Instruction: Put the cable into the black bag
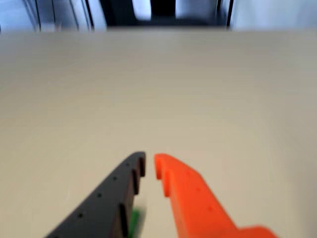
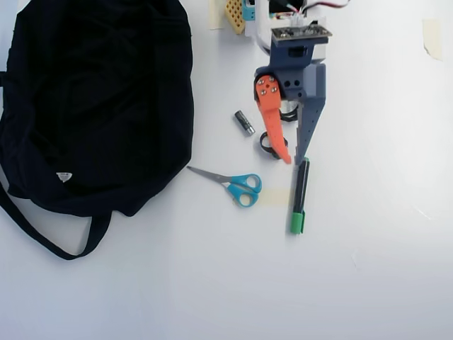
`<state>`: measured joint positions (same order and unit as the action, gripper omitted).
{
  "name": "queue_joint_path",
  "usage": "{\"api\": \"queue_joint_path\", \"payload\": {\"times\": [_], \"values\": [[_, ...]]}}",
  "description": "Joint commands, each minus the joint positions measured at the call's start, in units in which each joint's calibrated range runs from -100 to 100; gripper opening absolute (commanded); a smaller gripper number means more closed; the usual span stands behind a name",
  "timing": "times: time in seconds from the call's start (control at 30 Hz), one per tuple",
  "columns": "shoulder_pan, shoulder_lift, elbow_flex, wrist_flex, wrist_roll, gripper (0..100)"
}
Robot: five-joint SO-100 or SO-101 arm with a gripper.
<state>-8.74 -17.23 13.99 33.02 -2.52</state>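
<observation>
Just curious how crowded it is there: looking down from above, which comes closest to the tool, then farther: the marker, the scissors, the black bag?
1. Marker, just below the tool.
2. Scissors, to its left.
3. Black bag, far left.

No readable text, brand, number or sign anywhere in the wrist view or the overhead view. Only a small white label [image 2: 64, 176] on the black bag [image 2: 99, 99], too small to make out any letters. No print visible on the marker [image 2: 299, 197], the scissors [image 2: 237, 185] or the small battery [image 2: 244, 122].
</observation>
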Motion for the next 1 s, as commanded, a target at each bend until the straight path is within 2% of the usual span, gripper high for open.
{"api": "queue_joint_path", "payload": {"times": [0.0,0.23,0.5,0.97], "values": [[-2.55,-5.43,-0.34,12.55,0.21,3],[-3.45,-8.0,-0.52,25.55,-0.32,3],[-5.32,-16.22,-0.25,47.86,-0.32,2],[-7.56,-18.87,14.04,49.67,0.21,3]]}}
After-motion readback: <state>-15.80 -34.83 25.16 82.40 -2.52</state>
